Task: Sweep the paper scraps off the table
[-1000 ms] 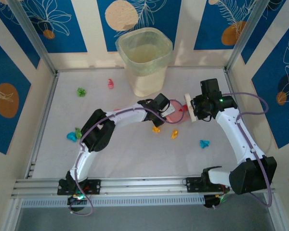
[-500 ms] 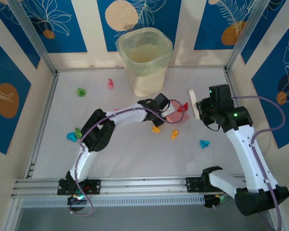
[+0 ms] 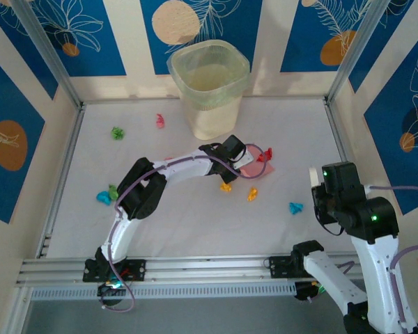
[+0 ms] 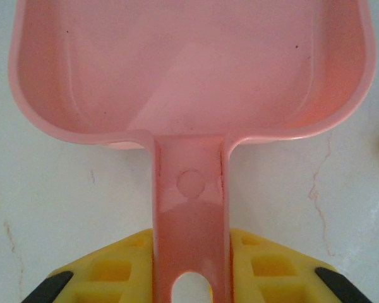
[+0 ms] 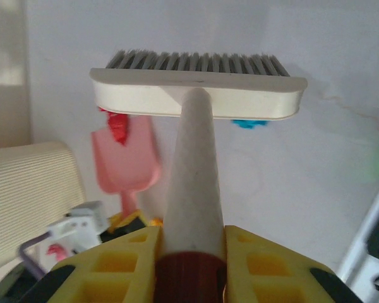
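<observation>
Blue-and-cream walls (image 3: 125, 42), patterned with white leaf outlines (image 3: 66, 24) and orange discs (image 3: 10, 144), stand on three sides.

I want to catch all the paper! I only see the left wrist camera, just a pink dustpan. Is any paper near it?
Observer: Yes, a red scrap lies right by the open end of the dustpan.
Operator: What will sweep it in?
Observer: The right gripper holds the brush, off to the right of the dustpan.
Operator: Any more paper there?
Observer: A blue scrap lies on the table near the brush.
</observation>
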Action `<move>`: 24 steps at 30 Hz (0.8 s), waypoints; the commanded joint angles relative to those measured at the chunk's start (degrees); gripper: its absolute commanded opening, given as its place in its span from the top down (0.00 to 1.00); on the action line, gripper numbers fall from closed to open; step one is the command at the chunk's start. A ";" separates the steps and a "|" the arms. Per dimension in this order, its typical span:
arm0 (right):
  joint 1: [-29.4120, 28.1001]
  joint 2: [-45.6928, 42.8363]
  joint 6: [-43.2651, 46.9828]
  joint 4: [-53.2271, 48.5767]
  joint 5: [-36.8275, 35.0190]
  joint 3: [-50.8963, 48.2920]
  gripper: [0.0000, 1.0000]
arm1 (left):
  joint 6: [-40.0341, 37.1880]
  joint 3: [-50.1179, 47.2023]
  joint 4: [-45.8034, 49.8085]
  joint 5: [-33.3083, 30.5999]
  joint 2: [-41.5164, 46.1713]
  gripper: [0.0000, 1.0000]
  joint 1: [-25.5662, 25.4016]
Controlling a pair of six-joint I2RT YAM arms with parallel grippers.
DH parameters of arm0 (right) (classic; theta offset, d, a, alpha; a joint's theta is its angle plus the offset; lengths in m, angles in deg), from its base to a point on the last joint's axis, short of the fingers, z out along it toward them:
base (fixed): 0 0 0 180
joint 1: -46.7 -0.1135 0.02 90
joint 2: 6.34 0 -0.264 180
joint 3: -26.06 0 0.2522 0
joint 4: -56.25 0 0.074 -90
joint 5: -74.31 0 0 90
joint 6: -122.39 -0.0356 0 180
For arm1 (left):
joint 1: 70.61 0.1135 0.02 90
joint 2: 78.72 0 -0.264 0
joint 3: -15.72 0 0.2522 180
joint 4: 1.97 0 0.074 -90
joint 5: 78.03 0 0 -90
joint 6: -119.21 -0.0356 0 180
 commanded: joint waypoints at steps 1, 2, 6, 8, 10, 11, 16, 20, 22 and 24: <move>-0.28 -2.00 -3.70 -6.06 0.60 -2.48 1.00 | -0.33 1.31 3.25 -0.80 -0.75 1.00 0.29; -0.29 -3.21 -4.34 -5.56 2.05 -3.91 1.00 | -0.36 1.28 3.37 -0.80 -0.80 1.00 0.25; -0.30 -6.30 -6.81 -3.18 5.37 -9.06 1.00 | -0.40 1.45 3.51 -0.80 -0.98 1.00 0.24; -0.30 -6.90 -6.88 0.91 8.04 -12.21 1.00 | -0.39 1.58 3.71 -0.80 -1.07 1.00 0.27; -0.36 -6.51 -6.40 5.90 11.00 -14.79 1.00 | -0.36 1.54 3.69 -0.95 -1.07 1.00 0.25; -0.43 -5.93 -6.32 8.02 12.36 -15.87 1.00 | -0.35 1.54 3.71 -0.98 -1.05 1.00 0.25; -2.10 -1.22 -8.14 15.86 13.84 -16.91 1.00 | -0.39 1.47 3.72 -1.06 -1.07 1.00 0.25; -3.22 3.97 -8.06 20.43 11.27 -15.06 1.00 | -0.49 1.54 3.77 -0.97 -1.15 1.00 0.25; -3.20 6.55 -7.80 23.29 11.27 -14.38 1.00 | -0.49 1.54 3.80 -0.98 -1.16 1.00 0.32; -3.15 9.18 -7.10 26.39 10.75 -14.00 1.00 | -0.57 1.54 3.81 -1.04 -1.23 1.00 0.25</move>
